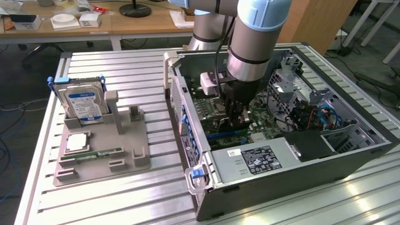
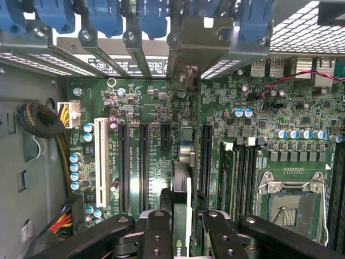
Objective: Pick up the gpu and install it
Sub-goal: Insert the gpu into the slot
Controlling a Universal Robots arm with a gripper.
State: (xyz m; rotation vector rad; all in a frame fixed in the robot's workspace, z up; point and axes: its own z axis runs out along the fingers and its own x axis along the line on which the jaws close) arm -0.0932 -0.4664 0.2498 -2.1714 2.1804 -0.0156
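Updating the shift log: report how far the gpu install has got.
Done: the gpu is picked up and inside the case. In hand: the hand grips it edge-on over the motherboard slots. Left: not yet released; seating cannot be judged.

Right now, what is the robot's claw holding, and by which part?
The gripper holds the thin flat green gpu card, pinched across its faces at one long edge.

The ribbed aluminium table (image 1: 100, 206) is carrying a grey parts holder (image 1: 103, 157) and an open computer case (image 1: 287, 180), side by side.
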